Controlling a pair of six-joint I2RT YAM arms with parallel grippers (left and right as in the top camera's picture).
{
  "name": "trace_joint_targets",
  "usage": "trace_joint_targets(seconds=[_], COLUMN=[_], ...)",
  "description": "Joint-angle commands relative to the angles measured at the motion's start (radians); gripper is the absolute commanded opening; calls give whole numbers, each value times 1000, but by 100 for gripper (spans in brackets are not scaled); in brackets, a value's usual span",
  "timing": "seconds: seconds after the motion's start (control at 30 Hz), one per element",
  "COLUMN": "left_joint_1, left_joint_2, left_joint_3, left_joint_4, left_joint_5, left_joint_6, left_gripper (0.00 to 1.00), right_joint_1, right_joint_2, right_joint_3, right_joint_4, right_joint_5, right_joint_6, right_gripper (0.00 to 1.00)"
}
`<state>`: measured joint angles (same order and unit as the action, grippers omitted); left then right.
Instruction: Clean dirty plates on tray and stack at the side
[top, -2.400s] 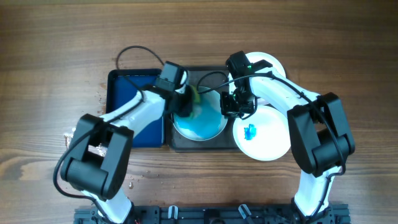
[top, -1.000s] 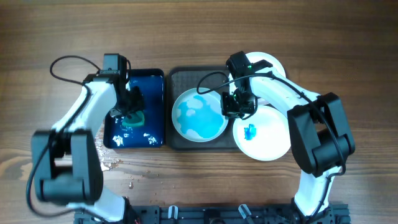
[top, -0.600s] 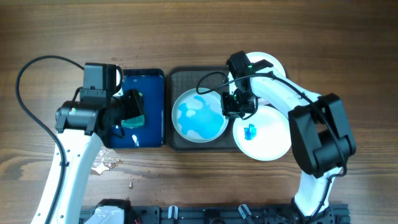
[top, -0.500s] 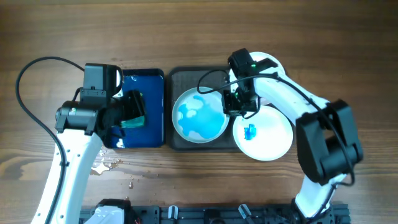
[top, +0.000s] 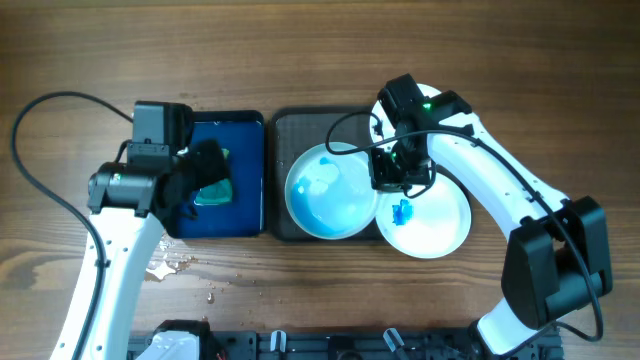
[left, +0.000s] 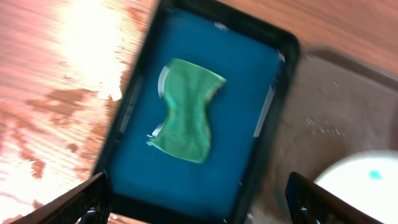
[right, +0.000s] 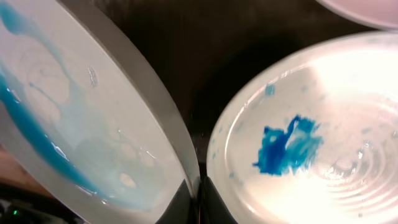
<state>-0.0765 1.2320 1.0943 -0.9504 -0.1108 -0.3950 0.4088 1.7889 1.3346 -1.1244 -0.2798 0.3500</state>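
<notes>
Over blue tray (top: 243, 150), left claw (left: 199, 202) opened, cloth (left: 185, 111) dropped; right claw (right: 196, 200) lifted pinched plate (top: 330, 198).

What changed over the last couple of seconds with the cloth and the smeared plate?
The left gripper carried the green cloth from the smeared plate left to the blue tray, opened its jaws, let it go and backed off. The right gripper, still shut on that plate's rim, tilted it up and shifted it right. The grey tray and the plate with the blue blot stayed put.
</notes>
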Motion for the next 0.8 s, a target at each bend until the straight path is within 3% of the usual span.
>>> trace_joint_targets(seconds=[0.0, 0.13, 0.23, 0.53, 0.77], left_joint_1=[124, 312, 361, 430, 534], left_joint_2=[10, 97, 113, 113, 113], left_joint_3=[13, 13, 13, 13, 13], left_joint_4=[19, 18, 19, 10, 3], left_joint_5=[-80, 63, 95, 96, 129], left_joint_6=[-60, -61, -62, -64, -85], left_gripper=[86, 88, 88, 93, 94], right_joint_1=[14, 106, 155, 249, 357], right_joint_2=[-26, -26, 13, 417, 436], right_joint_3=[5, 56, 140, 789, 837], right_joint_4=[-23, -36, -61, -220, -125], right_joint_5=[-42, -42, -26, 127, 438], right_joint_6=[-18, -5, 10, -31, -9], right_gripper=[5, 4, 5, 5, 5])
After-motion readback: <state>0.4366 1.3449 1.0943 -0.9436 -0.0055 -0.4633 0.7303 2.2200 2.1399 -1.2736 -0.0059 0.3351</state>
